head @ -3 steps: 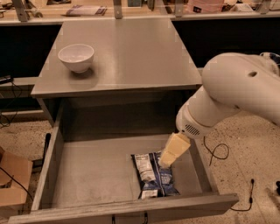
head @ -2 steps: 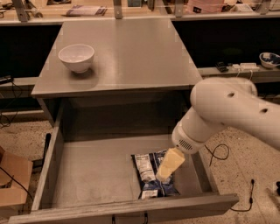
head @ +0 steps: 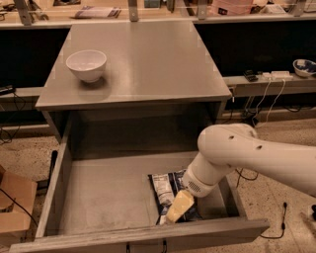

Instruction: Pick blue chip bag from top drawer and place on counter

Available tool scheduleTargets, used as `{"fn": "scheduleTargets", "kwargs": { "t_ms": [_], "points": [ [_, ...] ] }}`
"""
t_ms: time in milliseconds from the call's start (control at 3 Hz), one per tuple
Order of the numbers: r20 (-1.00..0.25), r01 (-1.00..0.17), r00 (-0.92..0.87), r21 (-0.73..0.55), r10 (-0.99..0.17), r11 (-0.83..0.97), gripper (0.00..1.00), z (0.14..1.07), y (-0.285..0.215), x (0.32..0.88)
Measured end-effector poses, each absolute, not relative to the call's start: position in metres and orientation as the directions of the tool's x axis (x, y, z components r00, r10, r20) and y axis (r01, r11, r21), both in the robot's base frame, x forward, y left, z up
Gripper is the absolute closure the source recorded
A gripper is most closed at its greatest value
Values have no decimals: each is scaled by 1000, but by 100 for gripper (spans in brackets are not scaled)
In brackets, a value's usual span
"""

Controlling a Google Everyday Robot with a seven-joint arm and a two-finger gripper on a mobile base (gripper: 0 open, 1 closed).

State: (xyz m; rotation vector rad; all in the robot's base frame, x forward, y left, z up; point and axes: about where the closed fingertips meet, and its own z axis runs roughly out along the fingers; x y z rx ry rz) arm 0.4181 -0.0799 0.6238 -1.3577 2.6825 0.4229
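The blue chip bag [head: 164, 188] lies flat on the floor of the open top drawer [head: 98, 197], near its front right. My gripper [head: 177, 207], with pale yellow fingers, reaches down into the drawer from the right and sits over the bag's front end, hiding part of it. The white arm [head: 247, 153] comes in from the right edge. The grey counter [head: 148, 64] is above the drawer.
A white bowl [head: 86, 64] stands on the counter's left side. A tan shelf with metal posts [head: 133, 10] runs behind the counter. A cardboard box [head: 15, 202] sits on the floor at left. Cables lie on the floor at right.
The arm has lowered and moved toward the drawer's front. My gripper has come down from above the bag onto its front end.
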Motion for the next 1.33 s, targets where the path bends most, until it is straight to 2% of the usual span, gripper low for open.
{"fn": "scheduleTargets", "kwargs": {
  "t_ms": [333,667,1333],
  "points": [
    [-218,-764,-643,251,-734,594,0,590,-69,417],
    [-232,-759,-649,248,-724,602,24,600,-68,418],
    [-349,-744,-664,216,-662,632,70,643,-65,435]
  ]
}}
